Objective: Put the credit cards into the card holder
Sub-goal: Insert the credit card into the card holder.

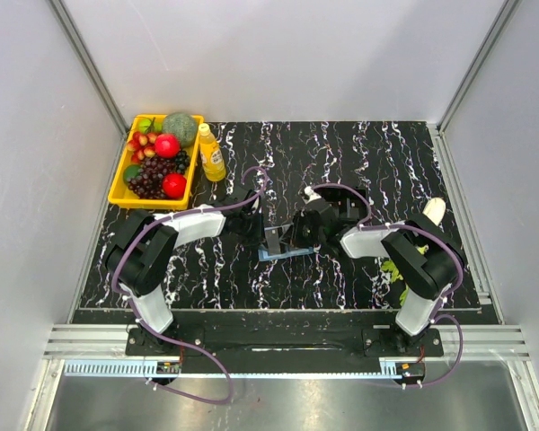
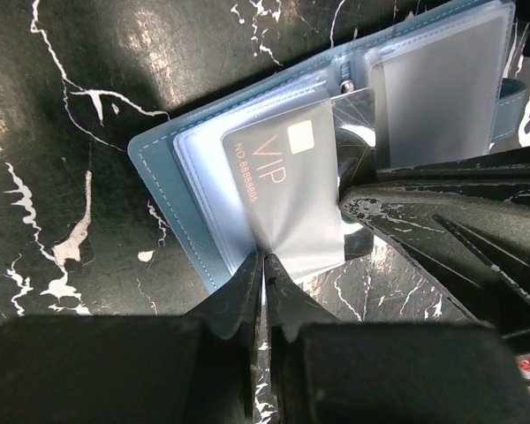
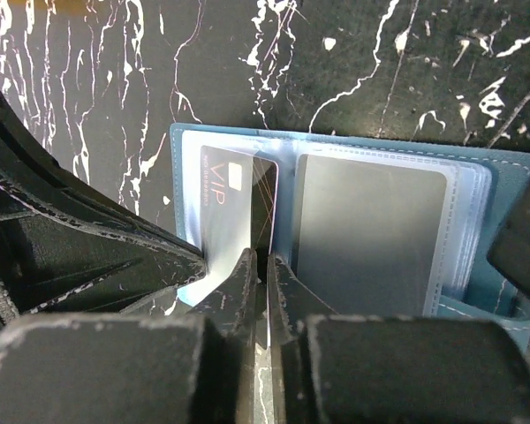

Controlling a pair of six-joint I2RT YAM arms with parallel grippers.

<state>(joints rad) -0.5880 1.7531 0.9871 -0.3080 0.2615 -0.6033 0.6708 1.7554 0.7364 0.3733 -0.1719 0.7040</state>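
Left gripper [image 2: 263, 265] pinched shut on a clear sleeve [image 2: 291, 225], right gripper [image 3: 265, 265] clamped on the card's [image 3: 232, 199] near edge. Wallet [image 2: 159, 185] lies open on the surface [image 1: 386, 162] between them. Card is partly in the left half, long axis pointing away from the right gripper. Right arm's push, probably.

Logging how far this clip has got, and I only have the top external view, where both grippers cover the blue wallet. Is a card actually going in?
Observer: Yes. The right wrist view shows the right gripper shut on a dark rectangular card printed VIP, at the open blue folding wallet.
Operator: And the left arm?
Observer: Its wrist view shows the left gripper pinching a clear plastic sleeve lifted over that card.
Operator: Any card already stowed?
Observer: A plain grey card sits under clear plastic on the wallet's other half.
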